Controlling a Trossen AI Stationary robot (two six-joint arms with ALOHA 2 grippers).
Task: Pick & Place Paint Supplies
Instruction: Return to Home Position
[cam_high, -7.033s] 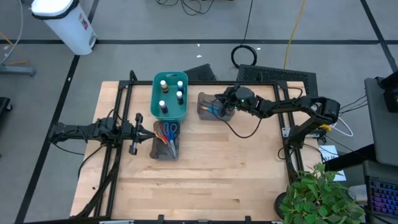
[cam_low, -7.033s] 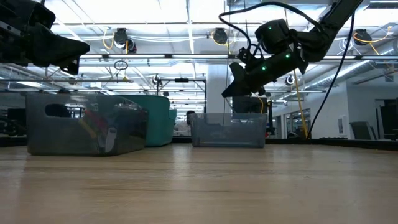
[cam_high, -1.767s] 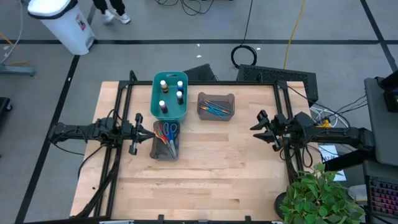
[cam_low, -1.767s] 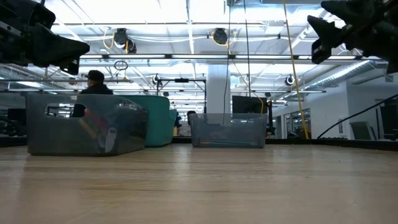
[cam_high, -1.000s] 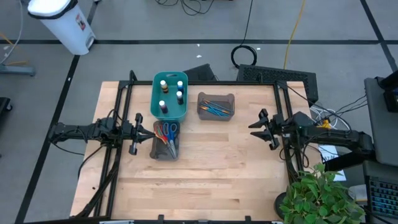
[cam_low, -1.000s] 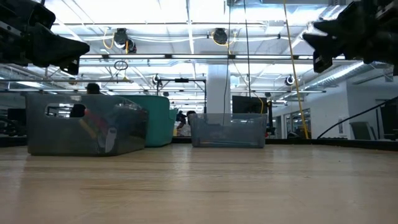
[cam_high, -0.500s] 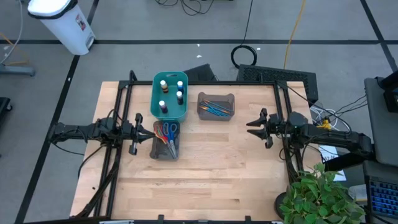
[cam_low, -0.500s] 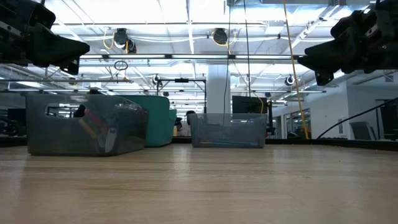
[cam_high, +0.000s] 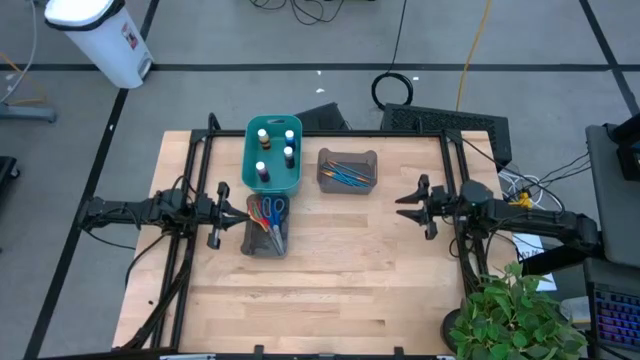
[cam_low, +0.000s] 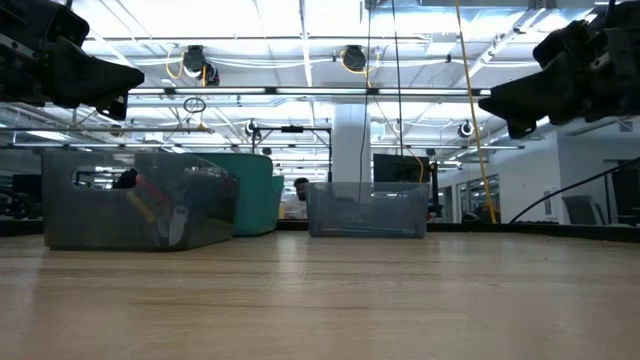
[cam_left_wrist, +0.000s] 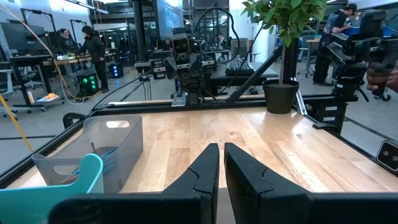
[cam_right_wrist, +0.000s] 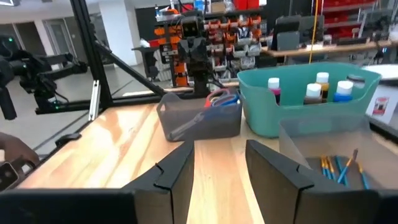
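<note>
Several white-capped paint bottles (cam_high: 275, 150) stand upright in the teal bin (cam_high: 250, 170), also seen as bottles (cam_right_wrist: 308, 87) in the right wrist view. Scissors (cam_high: 266, 212) with coloured handles lie in a grey bin (cam_high: 266, 245) near the left side. Thin blue and orange brushes (cam_high: 347, 172) lie in a second grey bin (cam_high: 347, 155). My left gripper (cam_high: 232, 210) hangs shut just left of the scissors bin, above the table. My right gripper (cam_high: 402, 205) is open over the table's right part, right of the brush bin, pointing left.
The three bins cluster on the table's far-left half. Bare wood stretches across the near half (cam_high: 330, 290) and between the brush bin and my right gripper. A potted plant (cam_high: 515, 315) stands off the near right corner. A black frame (cam_high: 190, 180) edges the table.
My right gripper has moved away from the brush bin toward the table's right edge and risen slightly, now part open. The bins and their contents have stayed put.
</note>
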